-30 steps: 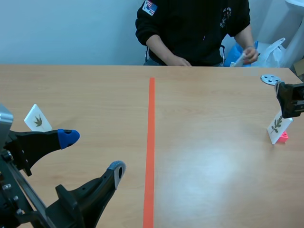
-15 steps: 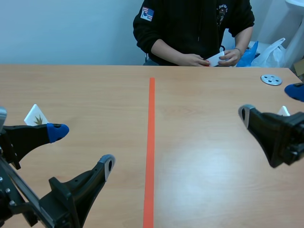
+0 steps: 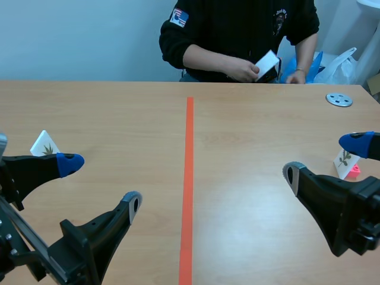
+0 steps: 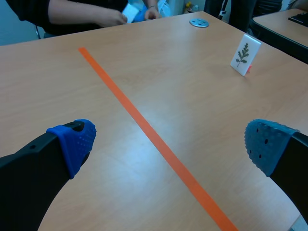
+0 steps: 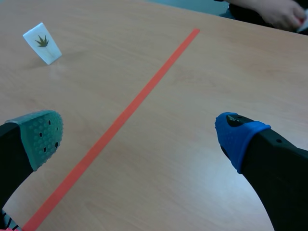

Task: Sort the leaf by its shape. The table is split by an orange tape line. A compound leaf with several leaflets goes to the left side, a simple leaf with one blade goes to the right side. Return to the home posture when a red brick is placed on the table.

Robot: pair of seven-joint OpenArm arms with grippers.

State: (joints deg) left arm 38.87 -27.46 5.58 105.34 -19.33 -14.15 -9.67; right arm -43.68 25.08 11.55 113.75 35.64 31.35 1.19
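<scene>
Gaping left pincer [image 3: 102,183], right pincer [image 3: 324,158]; right-side card [image 4: 245,54] seemingly compound.

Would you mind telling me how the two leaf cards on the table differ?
The left card stands left of the orange tape line; the right card stands right of it. The left card shows a star-shaped leaf, the right card a feathery sprig. Both are white and stand on edge.

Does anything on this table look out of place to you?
Possibly: the leaf card propped on a pink block shows several leaflets, yet it stands right of the orange tape line, the side meant for single-blade leaves.
</scene>
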